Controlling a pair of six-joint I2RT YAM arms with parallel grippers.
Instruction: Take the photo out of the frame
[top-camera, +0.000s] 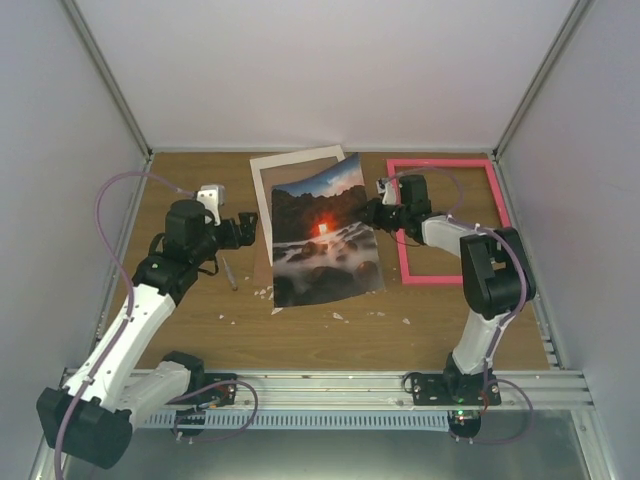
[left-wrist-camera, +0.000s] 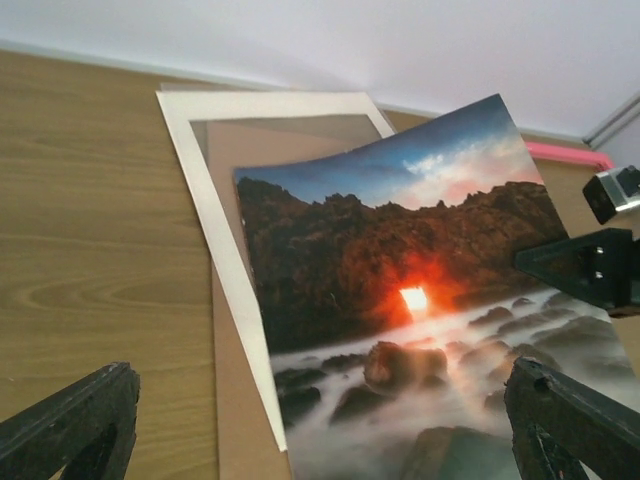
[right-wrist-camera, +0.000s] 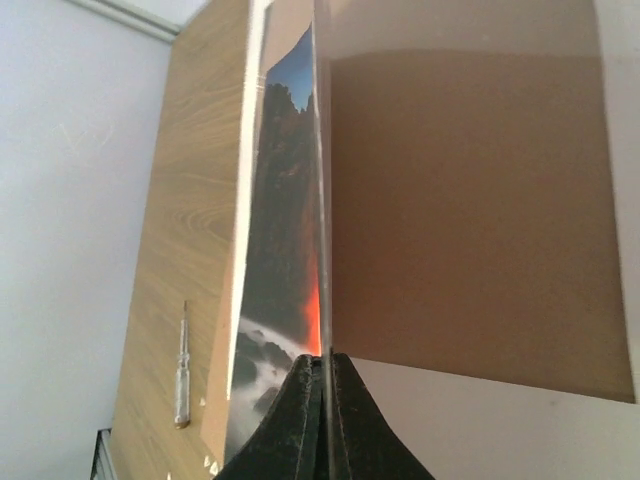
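Note:
The photo (top-camera: 325, 235), a sunset seascape with a red-orange glow, is tilted up off the table along its right edge. My right gripper (top-camera: 376, 210) is shut on that right edge; in the right wrist view the black jaws (right-wrist-camera: 322, 370) pinch the thin sheet, with the photo's printed face (right-wrist-camera: 280, 230) to their left. The pink frame (top-camera: 440, 162) lies flat at the right, behind my right arm, holding nothing. My left gripper (top-camera: 250, 228) hovers open just left of the photo (left-wrist-camera: 400, 330), its fingers (left-wrist-camera: 80, 425) spread wide on either side and touching nothing.
Partly under the photo lie a white mat border (top-camera: 262, 190) and a brown backing board (left-wrist-camera: 235, 400). A small screwdriver (top-camera: 229, 272) rests on the wood left of them, with white scraps (top-camera: 262, 292) scattered near it. White walls close in the table.

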